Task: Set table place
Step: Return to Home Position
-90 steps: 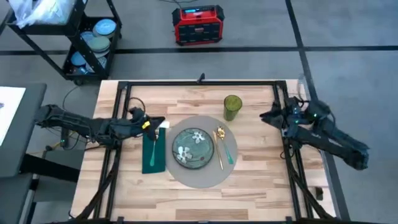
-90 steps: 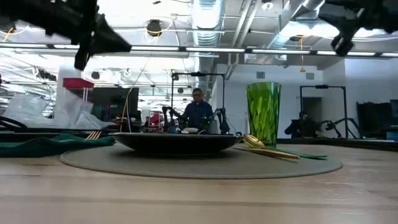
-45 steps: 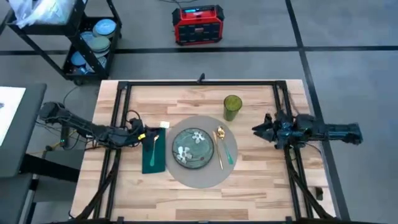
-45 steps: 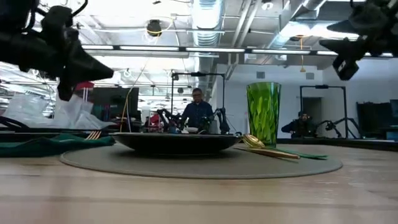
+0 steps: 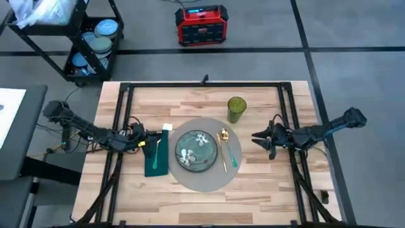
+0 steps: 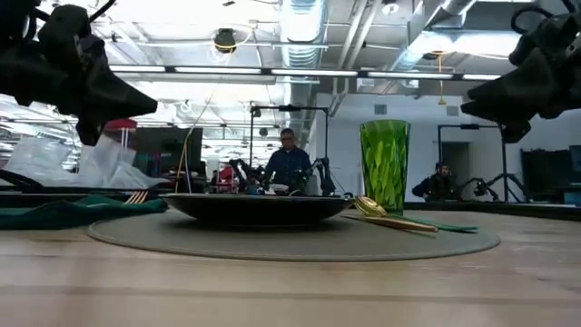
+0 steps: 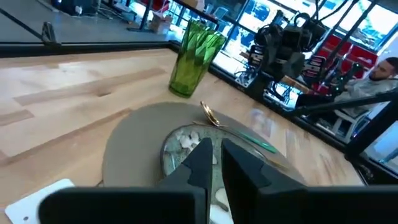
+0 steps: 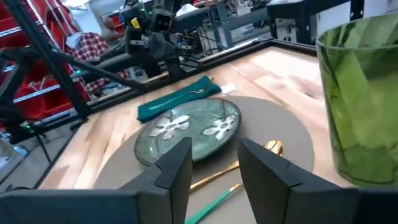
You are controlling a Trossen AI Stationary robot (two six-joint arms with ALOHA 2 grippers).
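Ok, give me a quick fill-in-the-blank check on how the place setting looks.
The floral plate sits centred on the grey ___.
In the high view, the green cup stands to the plate's upper ___.
The fork lies on the teal ___.
The left gripper and right gripper each hold ___.
Missing: placemat; right; napkin; nothing.

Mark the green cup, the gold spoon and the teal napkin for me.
green cup [image 5: 236, 107]: high view, on its open top.
gold spoon [image 5: 224, 152]: high view, on the middle of its handle.
teal napkin [image 5: 152, 163]: high view, on bare cloth near one long edge.
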